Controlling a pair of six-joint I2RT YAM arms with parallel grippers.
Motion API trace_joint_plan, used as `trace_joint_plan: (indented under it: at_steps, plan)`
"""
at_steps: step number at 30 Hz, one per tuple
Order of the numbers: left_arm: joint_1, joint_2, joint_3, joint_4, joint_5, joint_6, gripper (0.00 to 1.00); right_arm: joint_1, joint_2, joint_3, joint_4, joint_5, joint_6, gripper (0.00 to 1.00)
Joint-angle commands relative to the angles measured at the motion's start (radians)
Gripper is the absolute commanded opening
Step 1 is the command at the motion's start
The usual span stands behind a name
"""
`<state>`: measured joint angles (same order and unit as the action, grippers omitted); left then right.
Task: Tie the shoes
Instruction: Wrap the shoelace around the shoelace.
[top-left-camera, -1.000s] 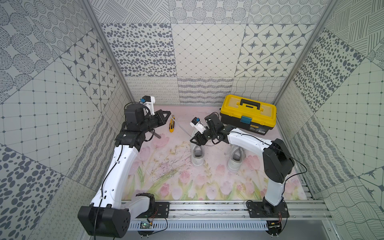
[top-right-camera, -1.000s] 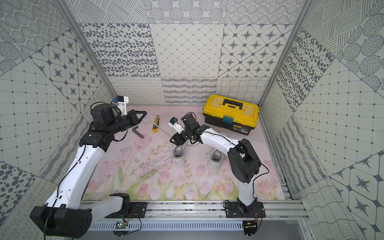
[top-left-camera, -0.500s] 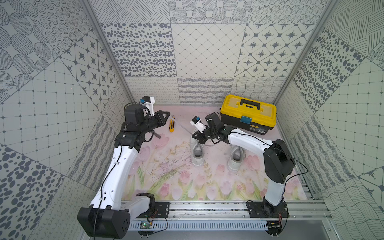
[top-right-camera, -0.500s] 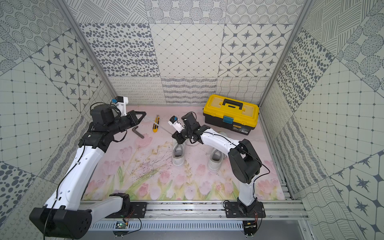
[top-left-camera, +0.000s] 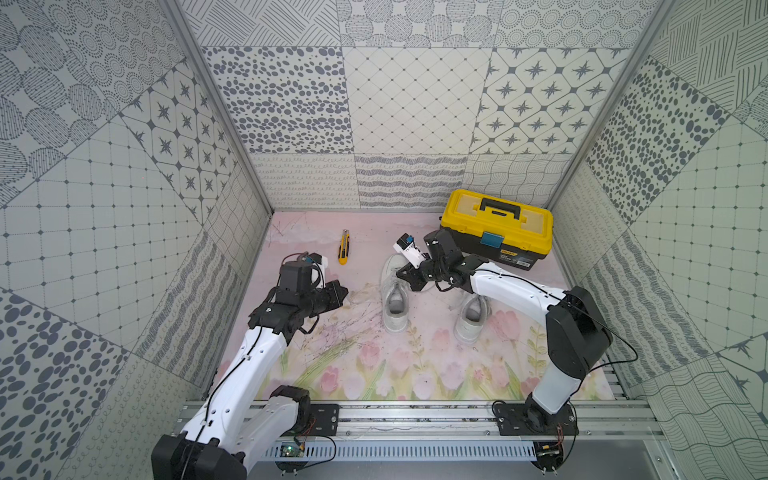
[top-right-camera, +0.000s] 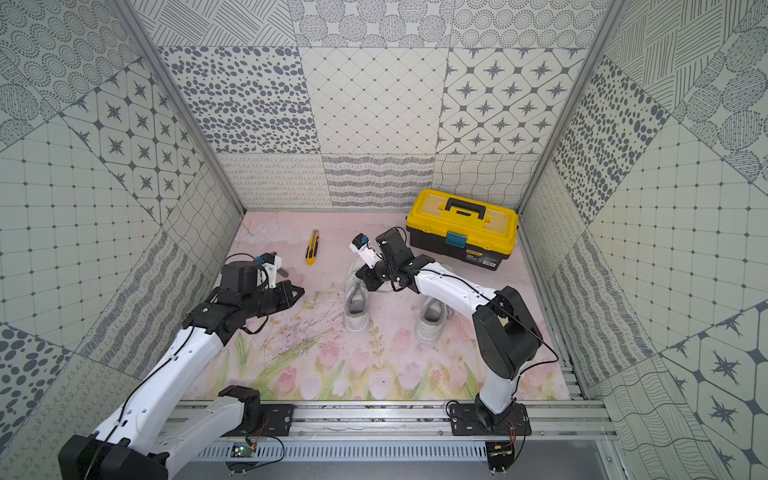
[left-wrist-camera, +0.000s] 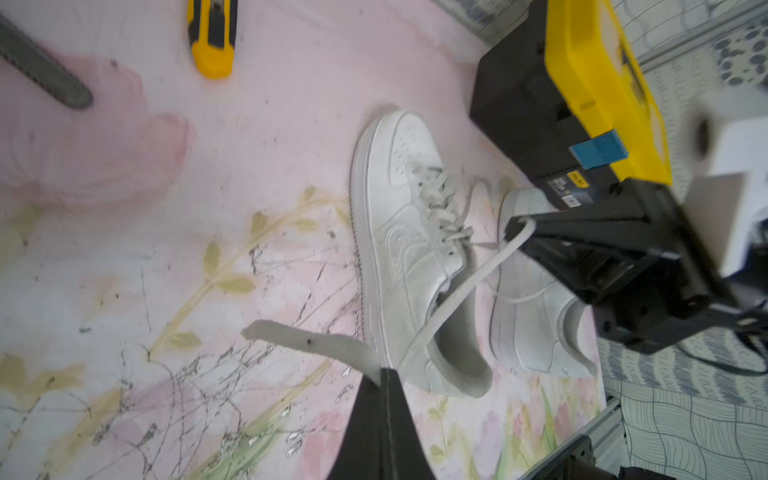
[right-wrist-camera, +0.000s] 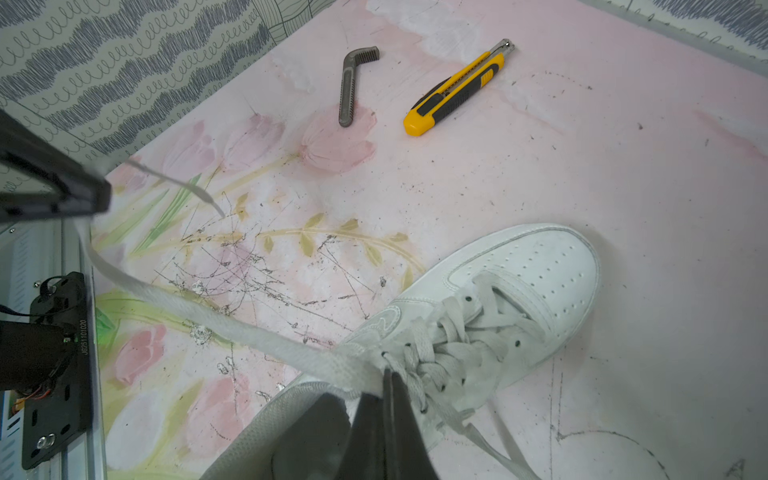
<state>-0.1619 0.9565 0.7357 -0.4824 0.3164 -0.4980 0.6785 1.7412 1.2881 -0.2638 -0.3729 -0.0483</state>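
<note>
- My right gripper (right-wrist-camera: 387, 380) is newly shut, seemingly on the lace (right-wrist-camera: 187, 309) at its tip.
- My left gripper (left-wrist-camera: 385, 374) still pinches the lace end, so knotting can begin.

I sit in a robot lab cell: patterned panels (top-left-camera: 407, 104) wall me in, my arms (top-left-camera: 249, 365) bolt to an aluminium rail (top-left-camera: 415, 419) beside a flowered mat (top-left-camera: 374, 374).

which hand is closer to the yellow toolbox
Right. The right hand sits above a shoe, close by the toolbox; the left hand is beyond that shoe, farther away.
</note>
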Motion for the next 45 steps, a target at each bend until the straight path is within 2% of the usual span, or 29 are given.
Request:
trace_joint_plan:
  at_steps: [1,3,4,6,7,11,15,19,22,26,29,36,45]
  plan:
    - [-0.091,-0.025,-0.169,0.050,-0.090,-0.118,0.00,0.000,-0.022,-0.010,0.035,0.002,0.018,0.00]
    - [-0.124,-0.005,-0.217,0.111,-0.087,-0.154,0.01,0.002,-0.019,-0.010,0.035,0.001,0.021,0.00]
    - [-0.135,0.006,-0.230,0.131,-0.084,-0.167,0.06,0.002,-0.019,-0.010,0.035,0.002,0.021,0.00]
    - [-0.149,0.027,-0.232,0.147,-0.079,-0.167,0.22,0.002,-0.019,-0.010,0.033,0.008,0.019,0.00]
    - [-0.149,0.026,-0.219,0.130,-0.087,-0.154,0.26,0.002,-0.020,-0.010,0.031,0.012,0.019,0.00]
    - [-0.149,-0.020,-0.104,-0.031,-0.172,-0.049,0.43,0.003,-0.030,-0.015,0.022,0.023,0.013,0.00]
    - [-0.149,-0.008,0.028,-0.104,-0.114,0.017,0.52,0.000,-0.031,-0.016,0.020,0.032,0.010,0.00]
    - [-0.151,0.045,0.124,-0.098,-0.014,0.036,0.52,0.001,-0.035,-0.018,0.017,0.030,0.011,0.00]
    - [-0.150,0.102,0.146,0.052,0.111,0.026,0.51,0.002,-0.035,-0.017,0.018,0.027,0.011,0.00]
    - [-0.150,0.269,0.240,0.196,0.273,0.003,0.48,0.002,-0.035,-0.018,0.017,0.026,0.013,0.00]
    - [-0.150,0.374,0.297,0.274,0.347,-0.016,0.46,0.002,-0.039,-0.022,0.017,0.026,0.018,0.00]
    - [-0.154,0.516,0.359,0.363,0.409,-0.049,0.47,0.002,-0.032,-0.015,0.017,0.020,0.023,0.00]
    - [-0.166,0.632,0.400,0.358,0.367,-0.048,0.47,0.004,-0.034,-0.012,0.017,0.018,0.027,0.00]
